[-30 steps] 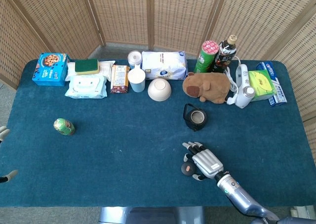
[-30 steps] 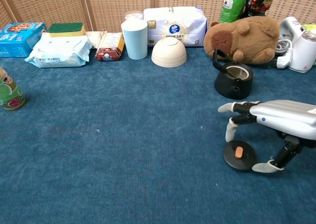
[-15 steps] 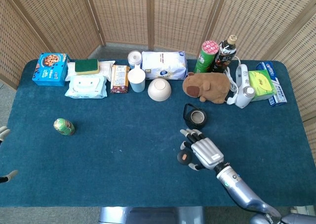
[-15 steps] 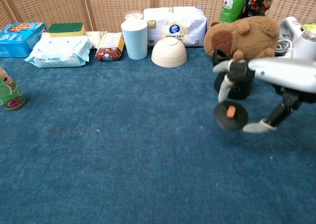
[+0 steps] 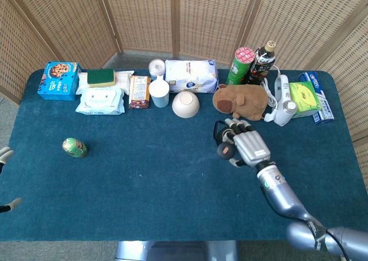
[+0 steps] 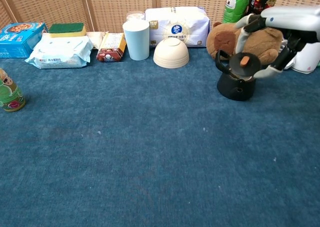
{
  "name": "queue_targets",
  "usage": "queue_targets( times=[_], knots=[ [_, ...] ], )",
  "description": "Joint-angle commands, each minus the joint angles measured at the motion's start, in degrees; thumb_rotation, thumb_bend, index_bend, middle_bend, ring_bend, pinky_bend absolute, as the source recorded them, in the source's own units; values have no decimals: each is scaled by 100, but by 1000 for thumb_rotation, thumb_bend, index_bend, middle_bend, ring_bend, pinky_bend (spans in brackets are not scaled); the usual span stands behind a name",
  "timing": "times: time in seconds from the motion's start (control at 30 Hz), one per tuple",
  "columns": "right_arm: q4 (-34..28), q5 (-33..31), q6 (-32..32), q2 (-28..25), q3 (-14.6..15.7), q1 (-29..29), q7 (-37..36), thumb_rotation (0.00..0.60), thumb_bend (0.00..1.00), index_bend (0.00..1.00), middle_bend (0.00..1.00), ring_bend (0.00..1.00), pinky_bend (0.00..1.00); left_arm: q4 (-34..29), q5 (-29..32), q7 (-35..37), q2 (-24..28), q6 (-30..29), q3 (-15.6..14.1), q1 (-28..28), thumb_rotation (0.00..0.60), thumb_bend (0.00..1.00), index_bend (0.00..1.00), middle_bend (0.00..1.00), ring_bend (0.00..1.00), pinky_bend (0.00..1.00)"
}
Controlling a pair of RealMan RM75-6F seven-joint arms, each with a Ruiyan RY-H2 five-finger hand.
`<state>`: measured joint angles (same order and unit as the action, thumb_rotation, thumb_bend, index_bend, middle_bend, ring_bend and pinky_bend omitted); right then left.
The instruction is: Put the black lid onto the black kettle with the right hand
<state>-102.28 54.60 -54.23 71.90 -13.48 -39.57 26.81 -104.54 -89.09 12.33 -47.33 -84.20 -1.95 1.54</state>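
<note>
My right hand (image 5: 246,144) (image 6: 280,29) holds the black lid (image 6: 243,63) (image 5: 224,150), a round disc with an orange knob, tilted and lifted off the table. In the chest view the lid hangs just above the mouth of the black kettle (image 6: 235,85), which stands on the blue cloth in front of the plush toy. In the head view my hand covers most of the kettle (image 5: 218,131); only its handle shows. Only the fingertips of my left hand (image 5: 6,180) show at the left edge, spread with nothing in them.
A brown plush capybara (image 5: 240,102) sits right behind the kettle. A white bowl (image 5: 185,104), a cup (image 5: 158,92), a pack of tissues, bottles (image 5: 261,62) and a white appliance (image 5: 283,103) line the back. A small green jar (image 5: 74,148) stands at the left.
My right hand has lifted the lid off the cloth and carried it away from me and upward, from the near table to just above the kettle.
</note>
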Motion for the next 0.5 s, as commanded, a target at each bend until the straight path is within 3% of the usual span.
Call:
queue_targets(
  times=[0.03,0.5],
  knots=[
    [403,-594,128,30,-156,-271,144,600,326,384,51,13,0,-41,-5,-127,-31,38,-1,26,600,117,0,0,0,37],
    [1215,-1691,565,300,-188,-826,14,600,327,388,51,12,0,-123,210,-262,-56,223,58,119,600,117,0,0,0,37]
  ],
)
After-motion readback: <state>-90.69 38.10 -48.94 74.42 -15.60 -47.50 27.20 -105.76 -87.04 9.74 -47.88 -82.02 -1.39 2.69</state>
